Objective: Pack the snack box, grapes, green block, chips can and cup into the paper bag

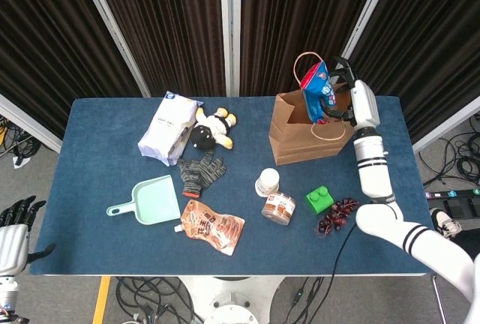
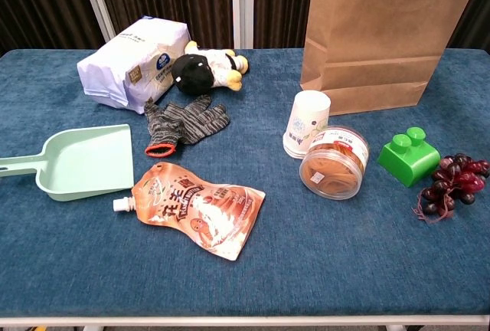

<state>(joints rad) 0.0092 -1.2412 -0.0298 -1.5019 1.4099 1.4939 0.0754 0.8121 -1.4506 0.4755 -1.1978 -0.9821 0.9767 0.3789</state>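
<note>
While the right hand (image 1: 339, 88) lets go of the snack box (image 1: 315, 84) over the paper bag (image 1: 307, 133) at the surface's far right edge, the package looks light and crinkly; an upper-edge hold suits it. Left hand (image 1: 16, 215) hangs off the surface, fingers apart, holding nothing.

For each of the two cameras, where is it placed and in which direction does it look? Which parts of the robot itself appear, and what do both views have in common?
Head view: high above the near edge, looking steeply down on the table; shows the right hand letting go of the snack box at the paper bag mouth, and the left hand low beside the table.
Chest view: low at the near edge, looking across the tabletop; shows no part of the robot.
Shared: paper bag, cup, chips can, green block, grapes.
</note>
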